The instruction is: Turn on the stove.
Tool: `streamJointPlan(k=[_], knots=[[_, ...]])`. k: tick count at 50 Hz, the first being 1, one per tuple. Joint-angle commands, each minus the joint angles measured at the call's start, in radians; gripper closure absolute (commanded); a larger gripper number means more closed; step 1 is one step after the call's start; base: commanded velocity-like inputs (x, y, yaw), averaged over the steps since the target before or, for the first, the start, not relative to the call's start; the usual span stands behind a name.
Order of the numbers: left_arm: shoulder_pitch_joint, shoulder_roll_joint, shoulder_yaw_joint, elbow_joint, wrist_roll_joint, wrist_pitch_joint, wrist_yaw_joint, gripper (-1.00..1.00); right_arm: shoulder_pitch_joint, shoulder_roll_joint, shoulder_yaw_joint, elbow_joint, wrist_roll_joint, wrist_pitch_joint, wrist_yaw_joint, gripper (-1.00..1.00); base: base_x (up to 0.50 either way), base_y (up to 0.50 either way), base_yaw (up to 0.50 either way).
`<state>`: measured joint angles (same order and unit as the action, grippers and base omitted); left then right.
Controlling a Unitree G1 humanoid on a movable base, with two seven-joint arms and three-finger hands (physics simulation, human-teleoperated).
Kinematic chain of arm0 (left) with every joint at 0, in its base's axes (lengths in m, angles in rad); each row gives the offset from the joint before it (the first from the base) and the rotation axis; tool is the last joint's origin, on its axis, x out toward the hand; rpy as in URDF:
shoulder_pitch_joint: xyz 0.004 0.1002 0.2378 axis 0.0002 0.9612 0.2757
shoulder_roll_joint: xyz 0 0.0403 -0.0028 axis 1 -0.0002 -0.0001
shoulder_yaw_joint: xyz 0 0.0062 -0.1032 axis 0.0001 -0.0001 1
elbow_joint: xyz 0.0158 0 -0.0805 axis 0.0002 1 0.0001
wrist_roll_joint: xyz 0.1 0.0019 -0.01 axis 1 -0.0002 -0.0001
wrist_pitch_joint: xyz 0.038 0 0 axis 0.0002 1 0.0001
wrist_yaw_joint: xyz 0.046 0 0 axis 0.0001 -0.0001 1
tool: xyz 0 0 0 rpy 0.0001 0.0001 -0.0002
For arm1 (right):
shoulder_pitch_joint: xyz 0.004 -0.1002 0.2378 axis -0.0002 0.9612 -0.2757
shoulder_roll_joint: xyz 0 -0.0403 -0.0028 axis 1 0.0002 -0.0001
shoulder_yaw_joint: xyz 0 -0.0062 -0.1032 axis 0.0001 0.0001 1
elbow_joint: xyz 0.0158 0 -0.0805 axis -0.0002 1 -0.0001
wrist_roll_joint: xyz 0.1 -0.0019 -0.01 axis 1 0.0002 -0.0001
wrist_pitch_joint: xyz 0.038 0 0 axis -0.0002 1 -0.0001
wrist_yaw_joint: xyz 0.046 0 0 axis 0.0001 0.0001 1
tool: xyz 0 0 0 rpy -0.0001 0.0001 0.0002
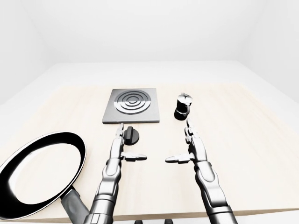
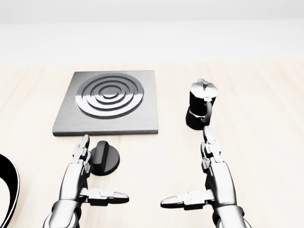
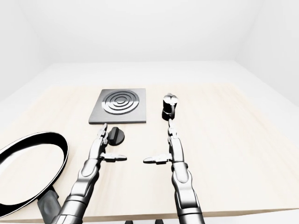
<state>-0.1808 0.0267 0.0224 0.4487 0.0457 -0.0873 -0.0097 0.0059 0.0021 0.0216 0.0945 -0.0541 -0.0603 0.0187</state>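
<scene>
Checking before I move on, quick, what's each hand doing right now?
Left hand: open, empty, beside the knob.
Right hand: open, empty.

Pale wooden table (image 1: 261, 154) in a bare white room; white walls (image 1: 140, 28), even light

**Cut off, covered, or too small to read**

In the head view the frying pan with a black rim and a pale inside (image 2: 9, 190) shows only as a curved sliver at the left edge. The left-eye view also crops it at the left and bottom edges, its dark handle (image 1: 74, 205) running out of view.

The round black stove knob (image 2: 105, 159) is partly covered on its left side by the fingers (image 2: 81, 154) of the left hand (image 2: 88, 178). Any marking on the knob is too small to tell.

Both metallic forearms leave every view at the bottom edge.

The light wooden surface (image 2: 266, 142) is cropped left, right and bottom in the head view.
</scene>
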Motion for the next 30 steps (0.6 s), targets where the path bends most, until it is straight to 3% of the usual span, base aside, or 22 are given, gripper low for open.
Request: streamJointPlan(k=[1,25,26,29,30], knots=[[0.031,-0.021,-0.024,-0.03,0.01,0.0,-0.009,-1.0,0.001,0.001,0.001,0.004,0.0,-0.002,0.0,-1.0,0.0,0.0,0.0],[0.111,-0.099,-0.136,0.008,0.058,0.0,-0.028,-1.0,0.0,-0.001,-0.001,0.025,0.002,-0.019,0.002,-1.0,0.0,0.0,0.0],[0.045,-0.108,-0.137,0.027,0.071,0.0,-0.018,-1.0,0.002,0.001,0.002,0.024,0.001,-0.019,0.002,-1.0,0.0,0.0,0.0],[0.002,-0.113,-0.13,0.031,0.072,0.0,-0.016,-1.0,0.0,0.001,0.001,0.033,0.001,-0.025,0.002,-1.0,0.0,0.0,0.0],[-0.093,-0.164,-0.172,-0.083,0.093,0.083,-0.022,-1.0,-0.009,-0.002,-0.004,0.059,0.005,-0.027,0.004,-1.0,0.0,0.0,-0.01]])
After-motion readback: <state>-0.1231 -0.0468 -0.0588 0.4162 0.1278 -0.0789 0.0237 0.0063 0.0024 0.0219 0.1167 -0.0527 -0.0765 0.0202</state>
